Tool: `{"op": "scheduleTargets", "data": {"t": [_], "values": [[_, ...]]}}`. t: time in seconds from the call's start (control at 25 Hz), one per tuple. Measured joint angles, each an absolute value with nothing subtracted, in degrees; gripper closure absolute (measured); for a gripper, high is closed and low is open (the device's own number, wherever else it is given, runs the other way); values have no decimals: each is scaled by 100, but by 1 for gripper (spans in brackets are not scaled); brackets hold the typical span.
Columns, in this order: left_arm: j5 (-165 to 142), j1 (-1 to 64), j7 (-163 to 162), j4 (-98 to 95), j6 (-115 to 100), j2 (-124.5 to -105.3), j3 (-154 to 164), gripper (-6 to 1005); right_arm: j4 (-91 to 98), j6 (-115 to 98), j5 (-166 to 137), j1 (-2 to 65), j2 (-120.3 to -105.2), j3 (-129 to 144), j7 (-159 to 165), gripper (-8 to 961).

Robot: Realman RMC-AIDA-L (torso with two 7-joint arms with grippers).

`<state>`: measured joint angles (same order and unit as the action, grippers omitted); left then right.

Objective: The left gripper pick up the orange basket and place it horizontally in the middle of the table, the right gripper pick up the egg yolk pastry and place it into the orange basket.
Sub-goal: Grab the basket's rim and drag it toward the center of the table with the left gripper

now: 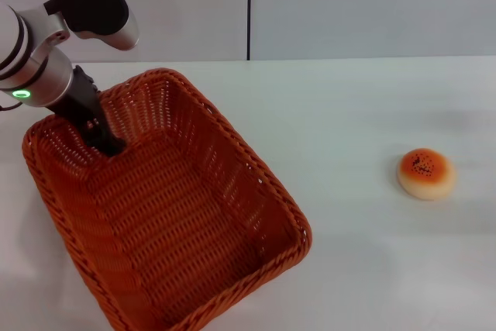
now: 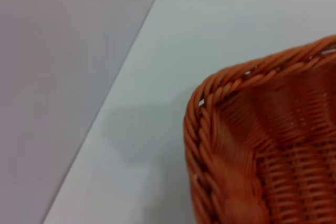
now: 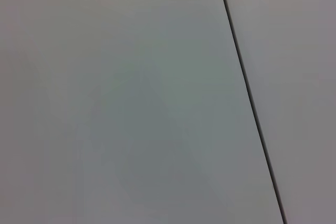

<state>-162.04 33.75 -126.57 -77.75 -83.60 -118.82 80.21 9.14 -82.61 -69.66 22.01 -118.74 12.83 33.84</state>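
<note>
The orange basket (image 1: 178,215) lies at an angle on the left of the white table (image 1: 349,106), its near end cut off by the head view's lower edge. My left gripper (image 1: 105,139) reaches down over the basket's far left wall. One black finger shows inside against the weave, the other is hidden behind the wall, and the jaws are open. The left wrist view shows one corner of the basket's braided rim (image 2: 210,98) close up. The egg yolk pastry (image 1: 425,173) sits alone on the right of the table. My right gripper is out of view.
A pale wall with a dark vertical seam (image 1: 249,9) stands behind the table's far edge. Bare tabletop lies between basket and pastry. The right wrist view shows only a plain grey surface crossed by a dark line (image 3: 252,103).
</note>
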Motion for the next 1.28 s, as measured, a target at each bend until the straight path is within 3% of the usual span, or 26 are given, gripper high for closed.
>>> {"op": "scheduleTargets", "data": {"t": [0.32, 0.48, 0.72, 1.04, 1.28], "values": [[-16492, 3403, -12705, -7965, -8444, -11883, 8169, 185, 914, -8253, -6959, 2207, -11874, 1283, 3384, 391], [-16547, 3327, -12681, -7933, -8342, -11864, 8608, 367, 909, -8252, -6949, 2199, -11874, 1283, 3384, 391], [-16549, 3357, -12661, -7904, -8342, -11859, 8626, 560, 905, -8252, -6943, 2194, -11874, 1283, 3397, 391], [-16555, 3407, -12669, -7951, -8453, -11871, 8678, 604, 942, -8254, -6943, 2189, -11873, 1283, 3423, 392], [-16565, 3853, -13739, -7625, -8744, -11859, 8014, 622, 1234, -8227, -6943, 2201, -11860, 1270, 3465, 392]]}}
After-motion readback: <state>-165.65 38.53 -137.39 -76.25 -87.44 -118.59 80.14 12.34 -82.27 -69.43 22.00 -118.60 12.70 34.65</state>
